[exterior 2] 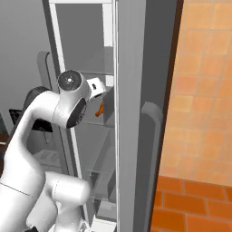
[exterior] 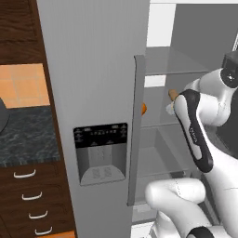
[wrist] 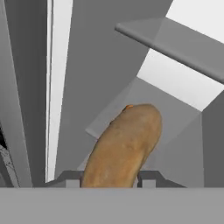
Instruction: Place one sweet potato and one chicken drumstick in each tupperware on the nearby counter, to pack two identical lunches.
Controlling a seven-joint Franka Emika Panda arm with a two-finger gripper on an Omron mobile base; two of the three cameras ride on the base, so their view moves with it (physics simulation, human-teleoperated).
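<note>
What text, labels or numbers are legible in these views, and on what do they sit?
No text can be read in full.
Dispenser panel on the fridge door: rows of small pale icons or characters, too small to read.
Robot arm: a small pale marking on the dark link, too blurred to read.
Sweet potato: no markings.

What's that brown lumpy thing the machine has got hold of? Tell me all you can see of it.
It is a sweet potato: a dull tan-brown tuber, long and slightly curved, with a rounded far end and a mottled, matte skin. It sits between the two dark fingers of the tool, pointing away from the hand, inside the open fridge above a grey shelf.
</note>
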